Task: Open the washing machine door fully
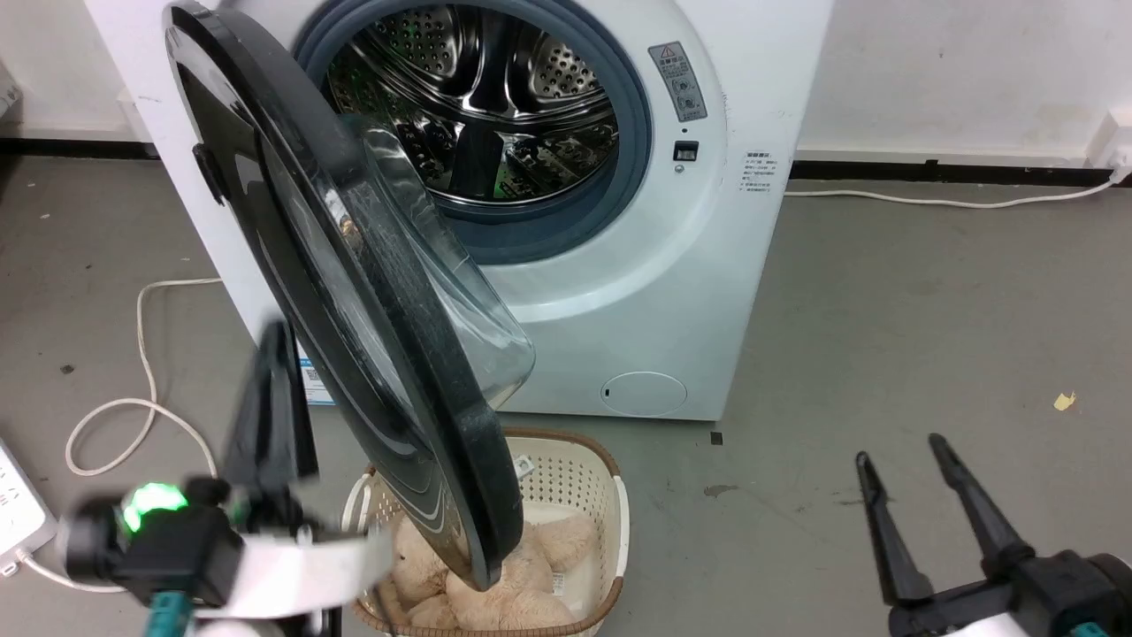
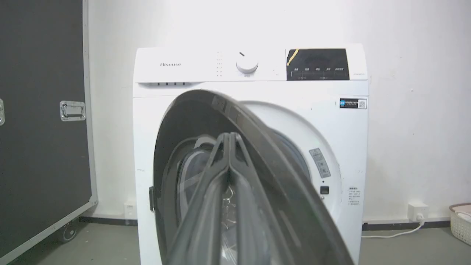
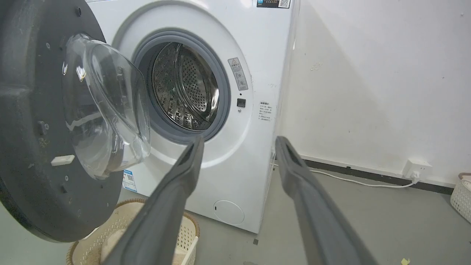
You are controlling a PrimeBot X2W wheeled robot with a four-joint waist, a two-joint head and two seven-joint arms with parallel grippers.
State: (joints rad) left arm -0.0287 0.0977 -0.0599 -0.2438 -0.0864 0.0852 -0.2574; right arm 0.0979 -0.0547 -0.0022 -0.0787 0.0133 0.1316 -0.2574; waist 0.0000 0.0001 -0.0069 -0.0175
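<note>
The washing machine door [image 1: 389, 354] stands swung out from the white machine [image 1: 734, 265], edge-on toward me, its clear glass bowl [image 1: 460, 292] bulging toward the steel drum opening [image 1: 478, 115]. My left gripper [image 1: 279, 332] is blurred, beside the door's glossy outer face at the lower left. In the left wrist view the gripper [image 2: 230, 135] is shut, its fingers pressed together with nothing between them, in front of the door [image 2: 265, 140]. I cannot tell whether it touches the door. My right gripper [image 1: 899, 449] is open over the bare floor, right of the machine. The right wrist view shows the door's inner side [image 3: 25, 110].
A cream basket [image 1: 575, 478] with plush toys sits on the floor under the door's lower edge. A white cable [image 1: 141, 354] and a power strip [image 1: 18, 513] lie at the left. A black wheeled case [image 2: 40, 129] stands left of the machine. Another white basket [image 3: 461, 195] is at far right.
</note>
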